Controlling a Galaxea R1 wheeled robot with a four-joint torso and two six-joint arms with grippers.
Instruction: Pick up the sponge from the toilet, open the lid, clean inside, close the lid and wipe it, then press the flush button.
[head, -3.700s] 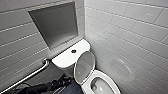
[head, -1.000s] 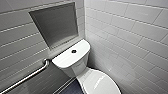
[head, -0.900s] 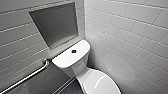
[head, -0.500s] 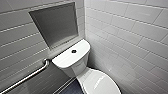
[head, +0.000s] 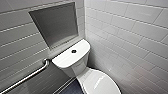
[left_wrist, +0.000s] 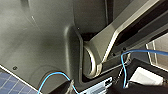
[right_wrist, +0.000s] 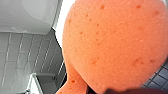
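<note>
1. The toilet (head: 75, 65) stands in the corner of the tiled wall (head: 130, 37); its lid (head: 100, 83) lies down flat over the bowl, and the flush button (head: 73, 51) sits bare in the middle of the tank top
2. The sponge (right_wrist: 112, 45) hangs clear of the toilet, close against the right wrist camera, with floor tiles and white ceramic behind it; the right gripper (right_wrist: 125, 91) appears to pinch it at one edge, though the fingers are hard to make out
3. The left gripper is spread wide open; its wrist camera faces the robot's own dark body and blue cables (left_wrist: 57, 77)
4. With the lid down and the sponge in hand, the step is probably either wiping the lid or pressing the button; the pictures do not settle which
5. A good wipe calls for the sponge's broad face laid flat on the glossy, gently domed lid, with light and even pressure, since the soft pad will squash and a hard push could drag it out of the pinch
6. A good press calls for a straight descent over the button's centre, because the disc is small and the bulging sponge could cushion or smear the push; the arm should keep off the grab bar (head: 27, 76) and the wall niche (head: 56, 23)
</note>
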